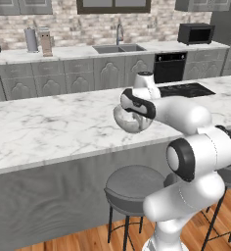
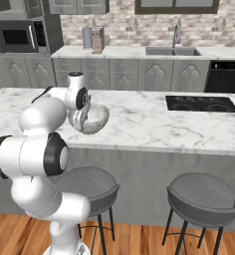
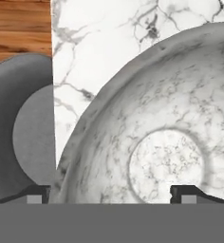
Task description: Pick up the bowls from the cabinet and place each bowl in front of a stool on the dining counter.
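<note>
We count one marbled bowl (image 2: 94, 118) resting on the dining counter (image 2: 139, 124) near its front edge, above one of two stools (image 2: 87, 187). The gripper (image 3: 109, 192) hangs over it, fingers spread, one fingertip either side of the rim, released.
</note>
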